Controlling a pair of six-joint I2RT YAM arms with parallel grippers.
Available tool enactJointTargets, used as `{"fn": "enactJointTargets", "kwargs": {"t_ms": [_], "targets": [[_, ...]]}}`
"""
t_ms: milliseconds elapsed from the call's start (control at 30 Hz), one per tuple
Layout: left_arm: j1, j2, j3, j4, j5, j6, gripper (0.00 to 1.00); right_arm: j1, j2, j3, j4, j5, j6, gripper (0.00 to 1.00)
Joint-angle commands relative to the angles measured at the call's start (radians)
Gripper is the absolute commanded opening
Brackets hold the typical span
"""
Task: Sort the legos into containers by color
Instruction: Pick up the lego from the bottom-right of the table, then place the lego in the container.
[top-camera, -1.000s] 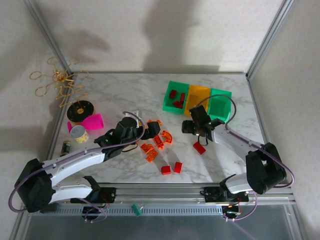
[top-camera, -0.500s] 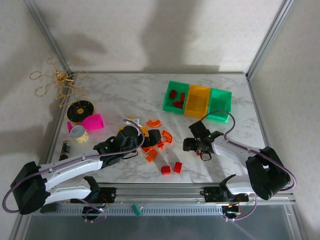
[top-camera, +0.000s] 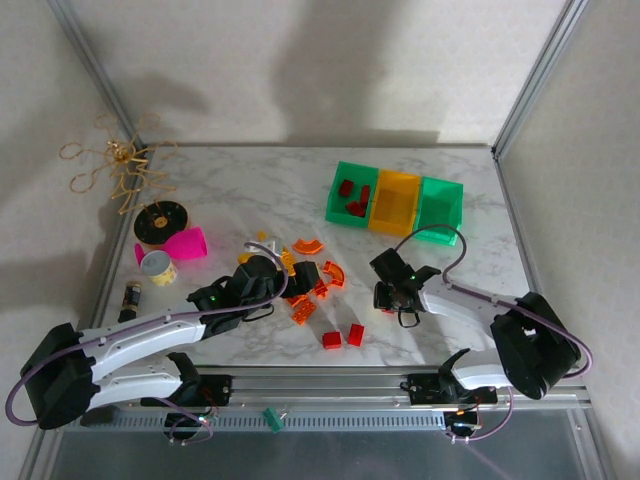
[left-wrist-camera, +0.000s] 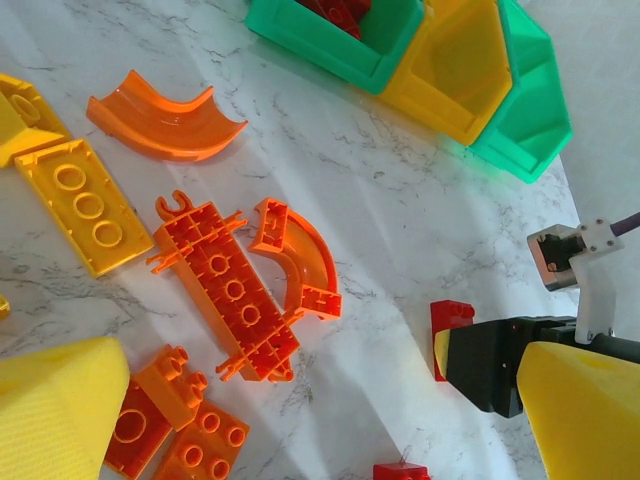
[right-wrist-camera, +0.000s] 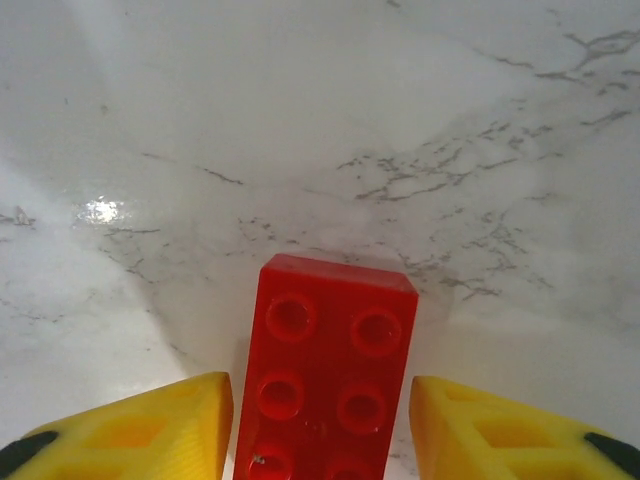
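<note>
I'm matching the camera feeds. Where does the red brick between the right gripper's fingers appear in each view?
Top external: covered by the right gripper, right of the loose orange pile.
Left wrist: the red brick is at lower right, partly behind that gripper.
Right wrist: bottom centre, between the yellow fingers.
Shared landmark: the right gripper straddling it.

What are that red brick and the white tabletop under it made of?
Red brick: apparently hard moulded plastic, glossy; crisp round studs and soft highlights. Tabletop: marble-look, white with grey veins, polished enough to show a glare spot; real stone or printed laminate, I cannot tell.
</note>
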Motion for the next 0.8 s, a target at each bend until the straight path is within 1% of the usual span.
{"fn": "enactJointTargets", "kwargs": {"t_ms": [0, 67, 167, 300, 367, 500, 567, 667, 767], "targets": [[-0.009, 0.006, 0.009, 0.02, -0.026, -0.014, 1.0, 0.009, 0.02, 0.03, 0.013, 0.045, 0.006, 0.4], [-0.009, 0.007, 0.007, 0.025, -0.03, -0.011, 1.0, 0.012, 0.008, 0.029, 0.027, 0.047, 0.002, 0.32], [-0.008, 0.007, 0.026, 0.006, -0.05, 0.002, 1.0, 0.016, -0.023, 0.061, 0.014, 0.051, -0.005, 0.26], [-0.004, 0.013, 0.06, -0.005, -0.084, 0.033, 1.0, 0.018, -0.058, 0.141, 0.01, 0.081, -0.057, 0.25], [0.012, 0.025, 0.086, -0.011, -0.098, 0.051, 1.0, 0.018, -0.046, 0.187, 0.033, 0.114, -0.098, 0.25], [0.052, 0.051, 0.142, -0.017, -0.078, 0.077, 1.0, 0.015, 0.049, 0.331, 0.062, 0.19, -0.157, 0.27], [0.064, 0.06, 0.155, 0.0, -0.09, 0.092, 1.0, 0.007, 0.111, 0.391, 0.125, 0.213, -0.203, 0.27], [0.1, 0.075, 0.17, 0.012, -0.081, 0.097, 1.0, -0.038, 0.218, 0.489, 0.215, 0.173, -0.245, 0.28], [0.149, 0.093, 0.184, 0.02, -0.032, 0.091, 1.0, -0.083, 0.349, 0.635, 0.225, 0.135, -0.264, 0.27]]}}
